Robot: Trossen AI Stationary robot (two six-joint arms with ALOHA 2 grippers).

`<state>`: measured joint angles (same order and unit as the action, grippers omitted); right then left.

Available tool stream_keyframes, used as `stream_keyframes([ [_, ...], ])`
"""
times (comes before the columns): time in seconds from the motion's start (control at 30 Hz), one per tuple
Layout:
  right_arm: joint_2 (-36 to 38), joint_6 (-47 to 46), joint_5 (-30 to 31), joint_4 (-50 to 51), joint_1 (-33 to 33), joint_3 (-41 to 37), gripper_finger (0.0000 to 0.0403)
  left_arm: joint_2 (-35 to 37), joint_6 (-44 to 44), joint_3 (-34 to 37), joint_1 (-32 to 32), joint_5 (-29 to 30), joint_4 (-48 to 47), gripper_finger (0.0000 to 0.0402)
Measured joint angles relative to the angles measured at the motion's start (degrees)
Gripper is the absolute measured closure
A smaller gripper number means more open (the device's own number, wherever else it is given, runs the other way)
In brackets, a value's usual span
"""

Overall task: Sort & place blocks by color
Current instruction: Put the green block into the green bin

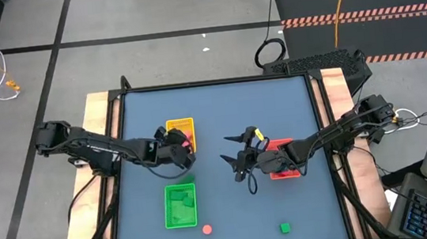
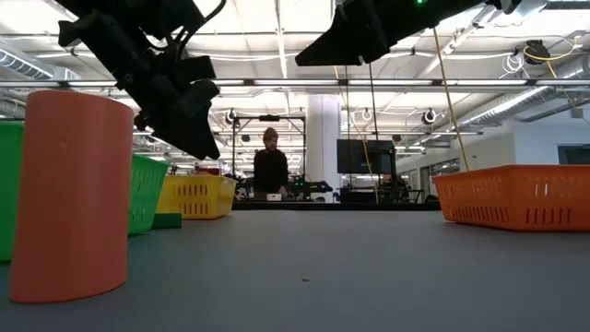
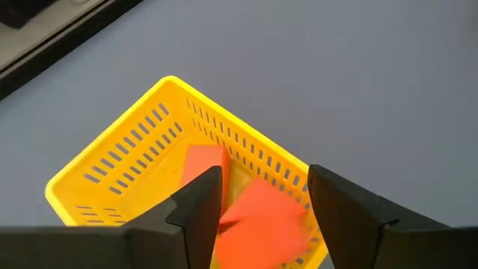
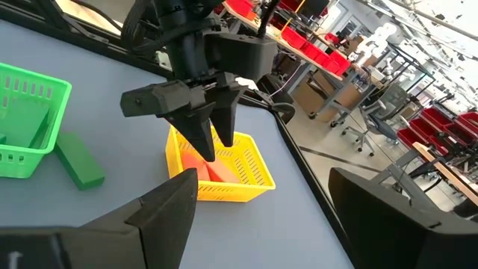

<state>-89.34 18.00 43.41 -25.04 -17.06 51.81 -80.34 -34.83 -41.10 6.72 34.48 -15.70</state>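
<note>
left gripper: hung over the yellow tray, fingers apart, nothing clamped between them.
salmon blocks: lay in the yellow tray just below and past the left fingertips, one showing in the gap between them, clear of both pads as far as I could tell.
step: looked like a drop-off of a salmon piece into yellow, the block already in the tray.
green tray: sat nearer the table's front than the left gripper, green pieces inside.
green bar: lay on the table just beside the green tray's wall, outside it, not sorted.
salmon round block: loose on the table, near the green tray's front corner, well apart from both grippers.
right gripper: hovered mid-table beside the red tray, fingers wide apart, empty.
green cube: loose at the table's front, well apart from the right fingers.
next move, my read: left lifts clear of yellow, then goes for the round salmon block or the green bar; the right arm is better placed for the green cube.
</note>
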Motion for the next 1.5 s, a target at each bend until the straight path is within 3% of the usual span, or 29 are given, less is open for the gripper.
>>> stream_keyframes([
  [0.5, 0.00, -3.55, -0.40, 0.12, -0.18, 0.00, 0.0110, 0.00, 2.93, 0.00, 0.16, -0.83, 3.47, 0.0197],
  [0.9, 0.00, -16.75, -28.69, 3.66, -1.34, 0.00, 0.0110, 0.00, 25.52, 0.00, 7.38, -21.86, 29.51, 0.0197],
  [1.03, -0.50, -19.92, -35.81, 2.69, -3.87, -1.18, 0.0110, 0.00, 28.59, 0.00, 10.63, -24.84, 34.71, 0.0197],
  [1.2, -4.29, -20.37, -31.85, -0.26, -8.02, -2.82, 0.0110, 0.00, 31.21, 0.00, 11.54, -22.64, 38.56, 0.0197],
  [1.5, -2.60, -27.61, -27.07, 15.98, -12.13, -2.81, 0.0110, 0.00, 29.81, -0.02, 11.73, -22.41, 37.32, 0.0197],
])
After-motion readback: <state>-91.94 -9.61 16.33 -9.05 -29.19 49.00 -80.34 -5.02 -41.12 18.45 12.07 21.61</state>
